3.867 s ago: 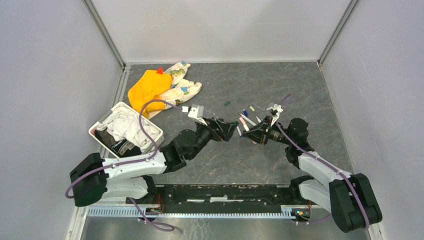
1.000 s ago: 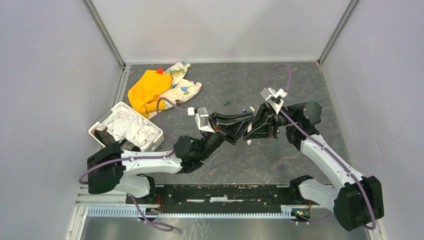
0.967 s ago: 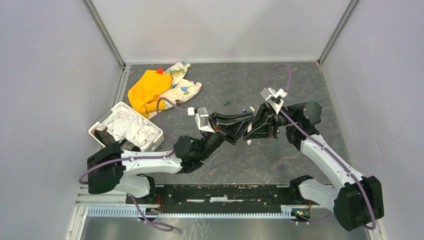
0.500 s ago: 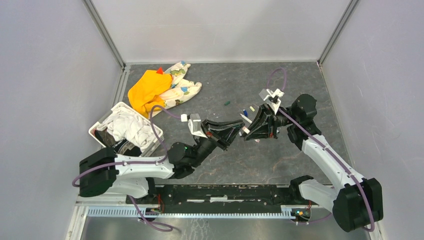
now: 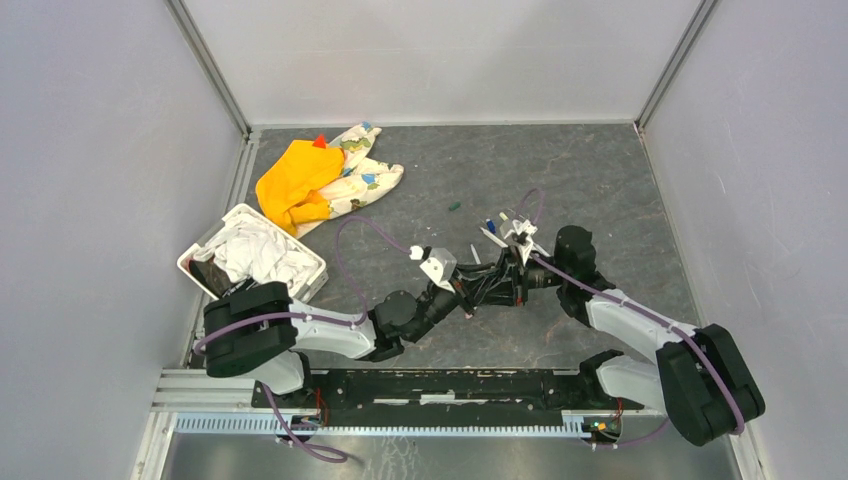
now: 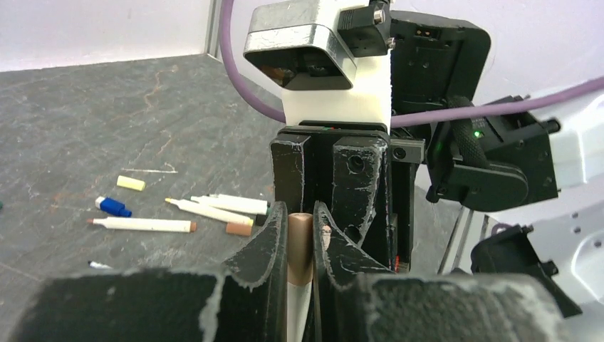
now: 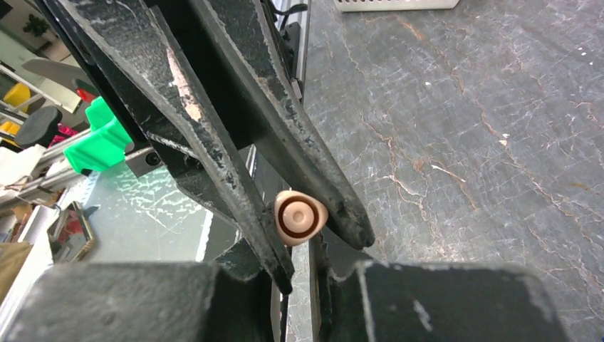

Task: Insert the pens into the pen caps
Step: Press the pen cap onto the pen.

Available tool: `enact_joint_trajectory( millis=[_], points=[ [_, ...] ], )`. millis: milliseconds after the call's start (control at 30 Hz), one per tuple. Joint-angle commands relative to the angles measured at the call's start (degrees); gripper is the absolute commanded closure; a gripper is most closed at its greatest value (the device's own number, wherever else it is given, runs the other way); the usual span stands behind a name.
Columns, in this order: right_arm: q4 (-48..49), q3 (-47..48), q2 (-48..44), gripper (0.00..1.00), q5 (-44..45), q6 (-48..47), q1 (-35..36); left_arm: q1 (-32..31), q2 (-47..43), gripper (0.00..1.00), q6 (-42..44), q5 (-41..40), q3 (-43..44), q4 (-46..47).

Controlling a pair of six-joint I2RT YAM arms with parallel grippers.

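Note:
In the left wrist view my left gripper [image 6: 300, 214] is shut on a white pen [image 6: 299, 306] whose front end wears a tan pen cap [image 6: 300, 239]. My right gripper [image 5: 492, 285] faces it tip to tip, with its narrow jaws at the cap's far end. The right wrist view shows that cap [image 7: 300, 217] end-on at my right gripper's [image 7: 303, 246] fingertips. At least four more pens [image 6: 146, 224] lie on the table behind, with a blue cap [image 6: 114, 207], a cream cap [image 6: 131, 183] and a brown cap [image 6: 238, 229]. A dark green cap [image 5: 453, 206] lies farther back.
A white basket [image 5: 225, 225] of clothes stands at the left. An orange cloth [image 5: 295, 175] and a patterned cloth [image 5: 365, 175] lie at the back left. A thin wire-like stick [image 6: 149, 171] rests near the cream cap. Grey walls close three sides.
Both grippers have come toward the near edge, staying tip to tip. The left arm has swung right and the right arm has folded in.

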Motion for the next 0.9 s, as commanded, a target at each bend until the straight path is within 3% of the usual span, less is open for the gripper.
enact_joint_trajectory(
  millis=[0,200,500,733,867],
  points=[
    [13.76,4.11,-1.13,1.0,13.48,-10.83,-0.88,-5.27,2.2,0.98,-0.74,8.43,-10.75,-15.91],
    [5.26,4.73,1.53,1.0,11.28,-15.77,-0.87,-4.44,-3.63,0.91,-5.79,4.3,-11.6,-14.5],
    [1.42,4.98,2.36,1.0,8.36,-17.28,-0.88,-1.76,-21.68,0.45,-10.5,-1.4,-9.27,-23.02],
    [-3.95,5.8,1.24,1.0,10.53,-22.62,-1.2,-1.45,-32.37,0.22,-8.22,-2.72,-8.77,-33.18],
    [-4.4,5.04,0.64,1.0,12.23,-24.37,-1.41,-0.88,-34.13,0.09,-8.17,-3.2,-10.82,-32.28]
  ],
)
